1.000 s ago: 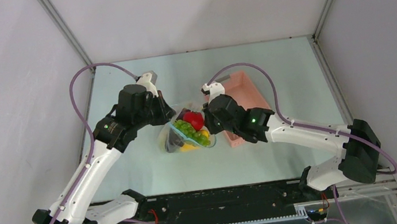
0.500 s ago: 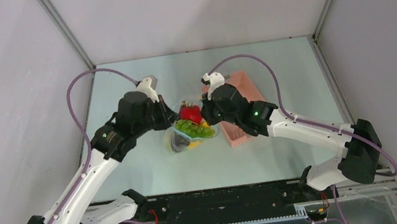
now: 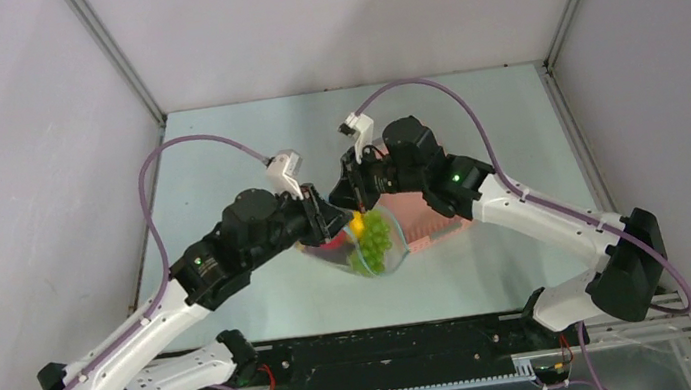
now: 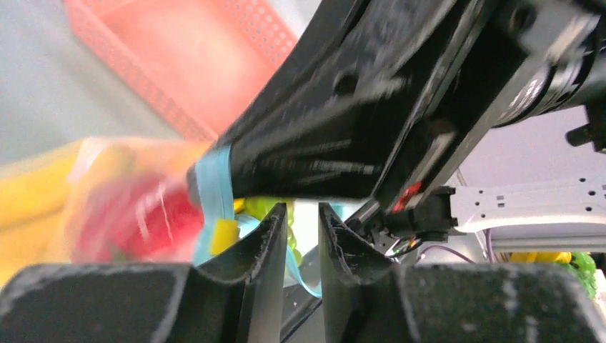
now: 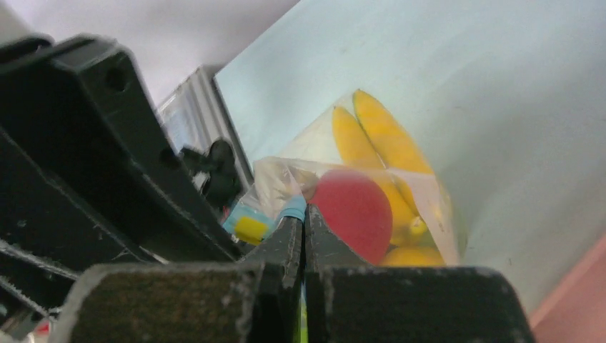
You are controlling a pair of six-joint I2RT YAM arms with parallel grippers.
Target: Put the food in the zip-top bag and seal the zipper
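Food inside zip-top bag; you are sealing; right gripper jaws clenched on zipper; left gripper jaws slightly parted beside it; next: pinch strip, slide along mouth.

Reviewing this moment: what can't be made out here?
- Zipper sealed or not: top view, left hand and right hand cover the bag mouth; left wrist view, blurred, right hand blocks it.
- Basket contents: top view, right arm covers most.
- Food lower in the bag: right wrist view, right hand hides it.
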